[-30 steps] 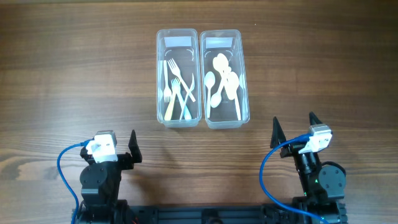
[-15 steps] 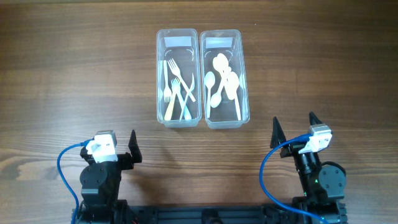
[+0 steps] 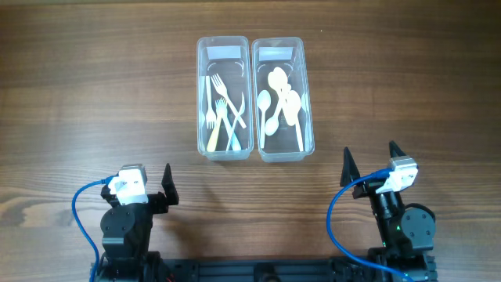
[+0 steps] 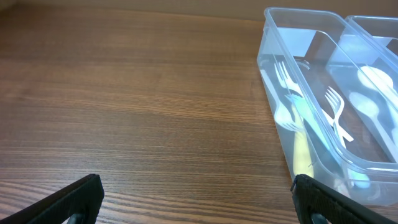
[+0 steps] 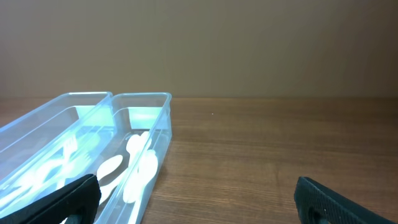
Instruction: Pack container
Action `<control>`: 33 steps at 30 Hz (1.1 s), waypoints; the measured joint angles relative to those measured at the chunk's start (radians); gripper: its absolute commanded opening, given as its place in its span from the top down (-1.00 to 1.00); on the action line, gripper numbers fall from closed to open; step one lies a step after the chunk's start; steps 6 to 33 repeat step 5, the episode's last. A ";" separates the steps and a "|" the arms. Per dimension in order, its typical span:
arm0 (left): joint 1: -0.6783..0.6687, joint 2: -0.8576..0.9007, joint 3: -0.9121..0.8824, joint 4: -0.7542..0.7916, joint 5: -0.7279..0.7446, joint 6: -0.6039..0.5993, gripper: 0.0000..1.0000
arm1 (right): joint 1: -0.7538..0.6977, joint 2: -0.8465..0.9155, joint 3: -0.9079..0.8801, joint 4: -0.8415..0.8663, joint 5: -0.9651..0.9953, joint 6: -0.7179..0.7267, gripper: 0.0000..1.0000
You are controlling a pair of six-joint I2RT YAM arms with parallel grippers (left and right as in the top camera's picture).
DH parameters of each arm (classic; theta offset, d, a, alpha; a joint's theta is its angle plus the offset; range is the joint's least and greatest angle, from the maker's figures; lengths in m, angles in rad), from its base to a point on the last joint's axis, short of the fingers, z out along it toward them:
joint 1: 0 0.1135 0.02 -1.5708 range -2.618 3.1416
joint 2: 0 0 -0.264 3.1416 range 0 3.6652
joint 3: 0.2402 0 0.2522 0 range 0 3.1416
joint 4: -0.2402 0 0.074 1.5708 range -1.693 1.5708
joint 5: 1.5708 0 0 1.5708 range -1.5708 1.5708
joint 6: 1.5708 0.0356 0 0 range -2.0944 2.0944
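Two clear plastic containers stand side by side at the table's far middle. The left container holds several plastic forks; it also shows in the left wrist view. The right container holds several plastic spoons; it also shows in the right wrist view. My left gripper is open and empty near the front left, well short of the containers; in its wrist view its jaws frame bare wood. My right gripper is open and empty at the front right; in its wrist view its jaws frame part of the spoon container and bare wood.
The wooden table spreads to both sides of the containers. Blue cables loop beside each arm base at the front edge.
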 measured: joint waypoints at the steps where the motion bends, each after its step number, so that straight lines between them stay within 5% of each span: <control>1: 0.000 0.000 0.000 0.000 0.000 0.000 -0.99 | 0.000 0.000 0.000 0.000 0.000 0.000 -0.99; 33: 0.000 0.000 0.000 0.000 0.000 0.000 -1.00 | 0.000 0.000 0.000 0.000 0.000 0.000 -1.00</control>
